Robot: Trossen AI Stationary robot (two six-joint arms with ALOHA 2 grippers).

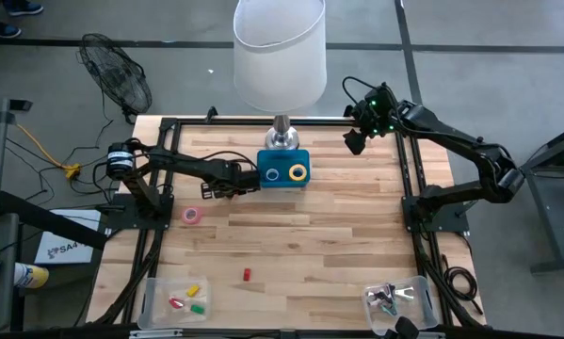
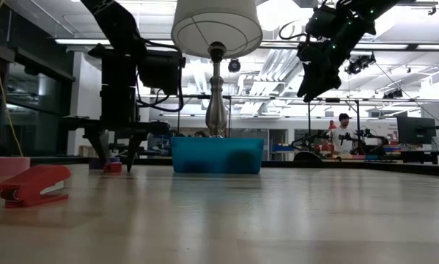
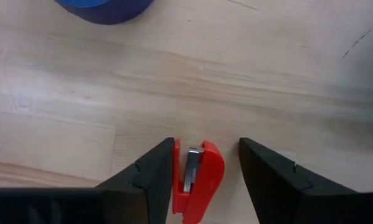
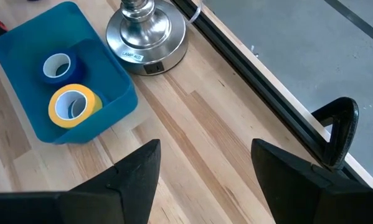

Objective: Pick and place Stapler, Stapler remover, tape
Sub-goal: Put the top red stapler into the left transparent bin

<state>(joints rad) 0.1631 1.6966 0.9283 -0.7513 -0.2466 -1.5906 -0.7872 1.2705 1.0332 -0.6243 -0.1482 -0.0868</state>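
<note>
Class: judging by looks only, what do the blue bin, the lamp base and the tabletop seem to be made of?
Blue bin: probably plastic, smooth, uniform colour.
Lamp base: likely polished metal, silvery with reflections.
Tabletop: wood planks with visible grain and seams.

Bench (image 1: 300,235): pale wood planks, smooth, satin sheen, visible grain. Between the left tool (image 3: 208,177) fingers: small red stapler remover (image 3: 198,180), glossy plastic with a bright metal insert. Left tool fingers (image 3: 146,183): dark matt plastic. Ahead of the right tool (image 4: 205,168): blue bin (image 4: 105,106), smooth plastic, slight gloss; lamp base (image 4: 146,31), polished metal, mirror-bright; blue tape (image 4: 56,65) and yellow tape (image 4: 71,106), glossy rolls. Lampshade (image 1: 279,52): white, matt, cloth-like.
</note>
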